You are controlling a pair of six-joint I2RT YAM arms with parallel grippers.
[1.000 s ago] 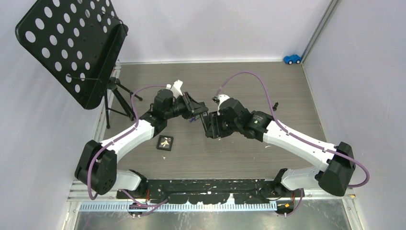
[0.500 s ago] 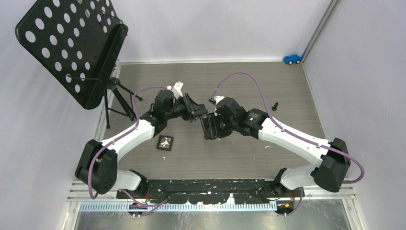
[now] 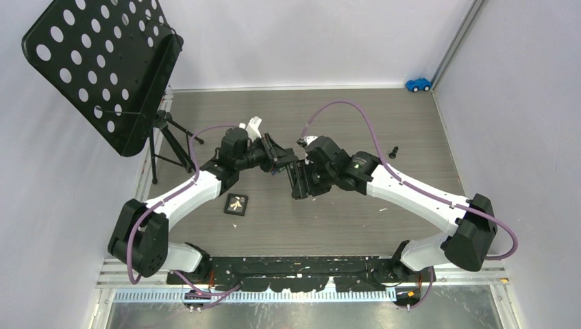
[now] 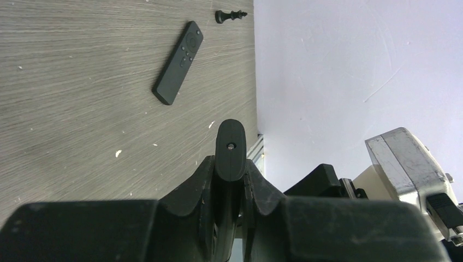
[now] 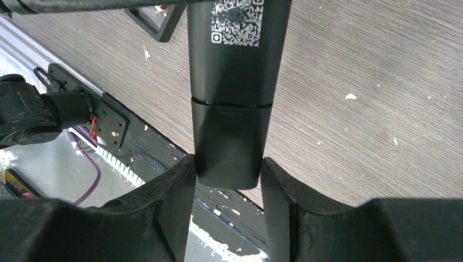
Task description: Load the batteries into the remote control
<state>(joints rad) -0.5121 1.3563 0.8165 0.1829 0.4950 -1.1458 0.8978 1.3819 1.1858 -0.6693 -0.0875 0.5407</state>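
Wood-grain table (image 3: 342, 219) — black remote (image 4: 178, 61), chess piece (image 3: 394, 152); toy car (image 3: 418, 84)

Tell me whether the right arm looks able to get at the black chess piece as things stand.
Probably yes, once it backs off: the right end effector straddles the remote that the left end effector holds. The chess piece sits uncovered on the table beside its forearm.

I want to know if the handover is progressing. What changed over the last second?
The right arm swung slightly left, toward the left arm, and its purple cable cleared a small black chess piece. The right gripper brackets the end of the slim black remote control; whether it grips is unclear. Unchanged: the left gripper clamped on that remote, the small black square tray.
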